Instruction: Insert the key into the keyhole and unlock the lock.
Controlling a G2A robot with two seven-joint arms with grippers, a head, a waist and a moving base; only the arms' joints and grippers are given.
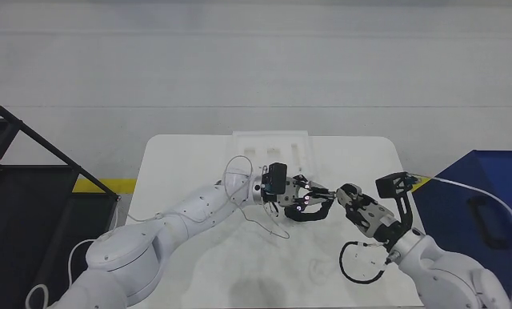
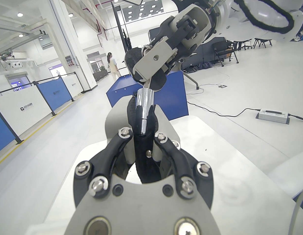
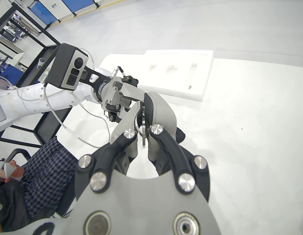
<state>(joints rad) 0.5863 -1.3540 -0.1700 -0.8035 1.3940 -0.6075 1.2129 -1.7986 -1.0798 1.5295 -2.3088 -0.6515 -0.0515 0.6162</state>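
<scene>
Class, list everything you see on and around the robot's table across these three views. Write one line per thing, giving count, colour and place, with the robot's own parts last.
table: one, white, under both arms.
foam tray: one, white, with recesses, at the table's far edge.
lock: one, silver cylinder, held above the table in the left gripper.
key: one, silver, held in the right gripper, pointing at the lock's end.
bin: one, blue, beside the table on the right arm's side.
rack: one, black, beside the table on the left arm's side.
left gripper: one, grey with black pads, shut on the lock.
right gripper: one, grey with black pads, shut on the key, facing the left gripper.
</scene>
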